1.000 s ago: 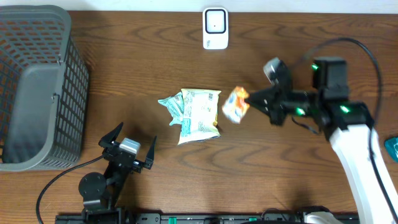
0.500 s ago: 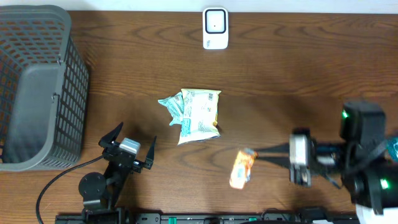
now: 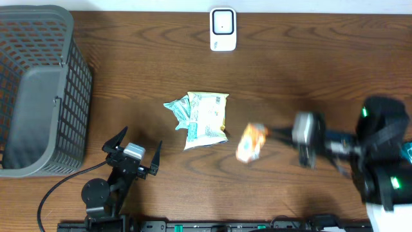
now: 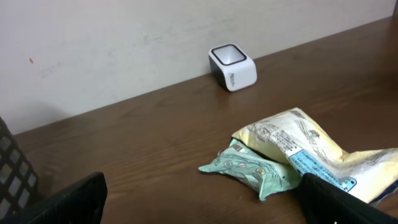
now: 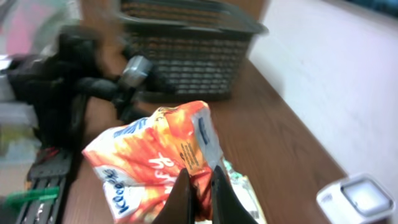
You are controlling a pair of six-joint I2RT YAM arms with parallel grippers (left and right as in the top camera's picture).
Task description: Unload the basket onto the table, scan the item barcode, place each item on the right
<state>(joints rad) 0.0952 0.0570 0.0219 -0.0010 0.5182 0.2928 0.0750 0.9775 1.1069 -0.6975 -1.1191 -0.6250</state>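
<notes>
Far left of the left gripper (image 3: pixel 140 138): a grey mesh basket (image 3: pixel 38 90). Left gripper itself: spread to its widest, gripping nothing, low by the near table edge. Ahead and right of it: a mint-green packet (image 3: pixel 175 108) touching a yellow-and-white snack bag (image 3: pixel 207 119). Well beyond those, at the far edge: a white barcode scanner (image 3: pixel 223 29). Just right of the bag: an orange snack packet (image 3: pixel 250 142), pinched by one edge in the right gripper (image 3: pixel 270 133), clamped tight on it. Past that gripper's arm, at the right border: a teal object (image 3: pixel 405 151), cut off.

Only from the right wrist: the packet's print, orange with white and blue lettering, too blurred to read; barcode side not to be told. From the left wrist and overhead: the scanner's pale, dark-rimmed top face. Only from overhead: both arms together.

Underneath: a dark brown wood-grain tabletop (image 3: pixel 322 64). Behind, in the wrist views: a plain pale wall (image 4: pixel 124 43).

Against half a second ago: packet and right gripper farther from the near edge, closer to the snack bag. Left gripper, basket, bag and scanner unmoved.
</notes>
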